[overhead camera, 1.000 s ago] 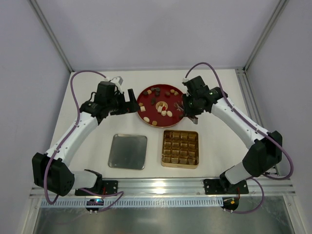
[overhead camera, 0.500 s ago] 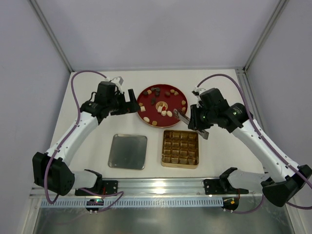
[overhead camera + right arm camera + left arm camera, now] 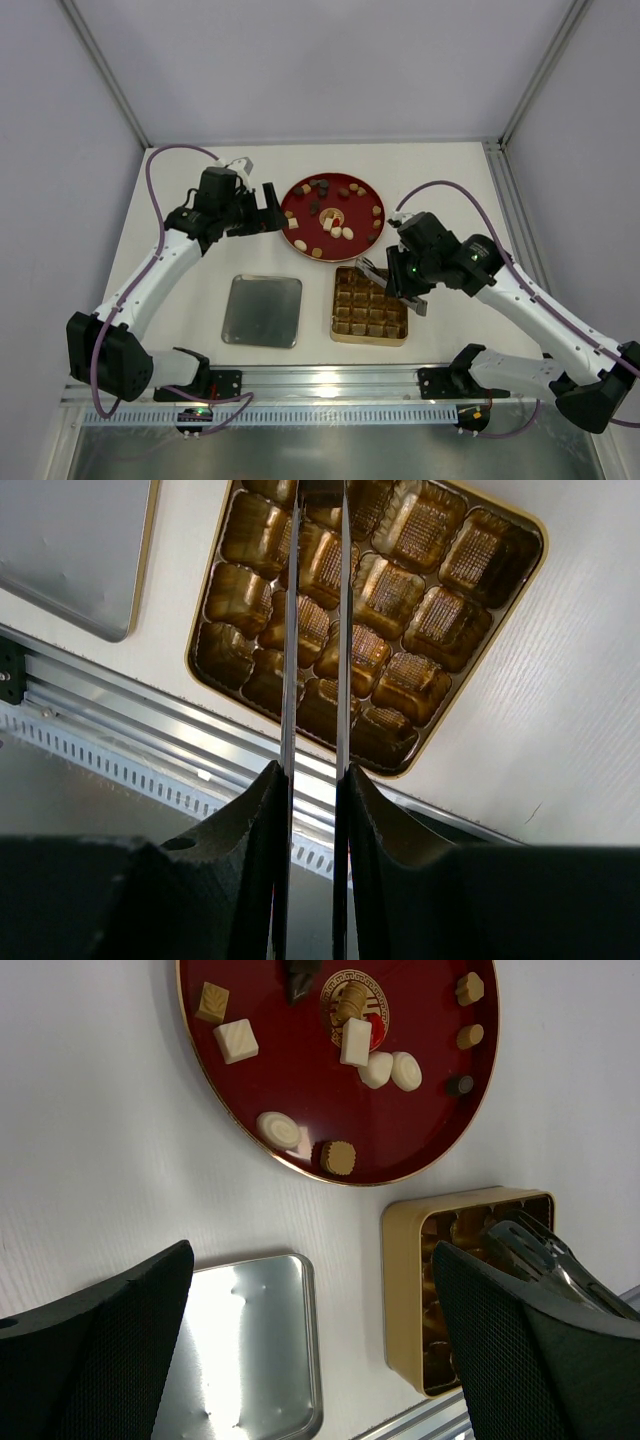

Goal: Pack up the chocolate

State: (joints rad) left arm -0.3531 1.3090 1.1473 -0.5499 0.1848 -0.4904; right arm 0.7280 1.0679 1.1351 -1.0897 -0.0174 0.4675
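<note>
- Chocolate (image 3: 240, 1040) vs right gripper (image 3: 320, 505): it holds metal tongs, their two thin arms parallel and close together with a narrow gap. Something dark sits at the tips, cut off by the frame edge. Can't tell if it's a piece or if the tongs grip anything.
- Right gripper hangs over the far part of the gridded tin (image 3: 370, 341), tongs pointing down and left. Can't tell if the tips touch it.
- Tin cells are brown-gold squares. No piece shows in the cells that are visible; the tongs hide part of the far rows.
- Left gripper (image 3: 312, 1260): fingers spread wide, nothing between them. It hangs above the surface (image 3: 450, 170) just left of the red plate (image 3: 300, 1090), not touching it.
- Chocolate sits on the red plate, far centre, as loose pieces spread apart:
  - tan square and cream square on one side
  - dark piece at the frame's top edge
  - cream block on the gold centre emblem, two cream rounds touching each other just beside it
  - two tan pieces and one small dark one near the opposite rim
  - cream oval and tan round near the rim closest to the tin
- Tin is just near of the plate, a bit to the right, with a small gap between them.
- Flat silver lid (image 3: 261, 310) lies left of the tin, near but apart, with nothing on it.
</note>
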